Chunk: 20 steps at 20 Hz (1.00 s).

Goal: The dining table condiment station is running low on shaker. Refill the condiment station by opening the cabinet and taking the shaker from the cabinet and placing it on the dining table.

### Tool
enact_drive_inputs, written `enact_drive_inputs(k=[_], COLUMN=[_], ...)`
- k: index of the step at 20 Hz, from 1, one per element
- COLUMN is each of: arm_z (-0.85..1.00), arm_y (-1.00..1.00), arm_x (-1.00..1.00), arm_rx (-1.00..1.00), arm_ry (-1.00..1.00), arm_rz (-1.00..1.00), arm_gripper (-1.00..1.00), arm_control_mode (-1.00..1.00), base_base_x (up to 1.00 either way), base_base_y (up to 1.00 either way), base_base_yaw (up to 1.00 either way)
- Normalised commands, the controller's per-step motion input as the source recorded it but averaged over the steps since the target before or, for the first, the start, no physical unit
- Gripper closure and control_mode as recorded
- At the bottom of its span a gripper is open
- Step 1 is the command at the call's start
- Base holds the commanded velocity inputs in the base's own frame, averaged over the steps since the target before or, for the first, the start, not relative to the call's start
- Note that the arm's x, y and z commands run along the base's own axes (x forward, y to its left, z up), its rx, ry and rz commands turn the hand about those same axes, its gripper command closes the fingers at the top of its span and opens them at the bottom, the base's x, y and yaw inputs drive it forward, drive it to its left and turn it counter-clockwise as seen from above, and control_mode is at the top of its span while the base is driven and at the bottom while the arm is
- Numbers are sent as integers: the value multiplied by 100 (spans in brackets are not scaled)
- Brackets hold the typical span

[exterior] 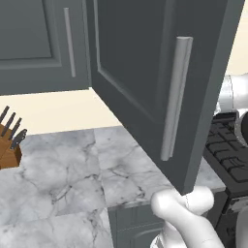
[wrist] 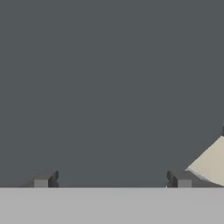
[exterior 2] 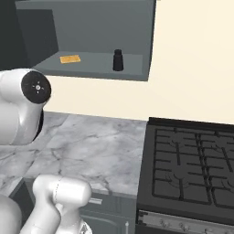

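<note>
Now the cabinet (exterior: 145, 72) door hangs open; shaker (exterior 2: 118, 60) upright on its shelf. Fingers (wrist: 112, 179) spread, empty, facing a flat grey panel.

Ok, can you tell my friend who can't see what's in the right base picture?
An open cabinet holds a small black shaker and a flat orange thing on its shelf. Below are a marble counter and a black stove, with the white arm at left.

Matt grey cabinet (exterior: 140, 72), veined marble counter (exterior: 63, 169)
</note>
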Motion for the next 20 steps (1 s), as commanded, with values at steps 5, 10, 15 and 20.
enact_drive_inputs(k=[5, 10, 15, 20], arm_z=[0, 0, 0, 0], arm_y=[8, 11, 25, 29], arm_x=[-11, -2, 0, 0], arm_rx=[0, 0, 0, 0], arm_ry=[-10, -17, -9, -2], arm_rz=[-13, -15, -16, -15], arm_gripper=[-100, -100, -100, -100], arm_control_mode=[-100, -100, -100, -100], base_base_x=[0, 0, 0, 0], base_base_y=[0, 0, 0, 0], base_base_yaw=[0, 0, 0, 0])
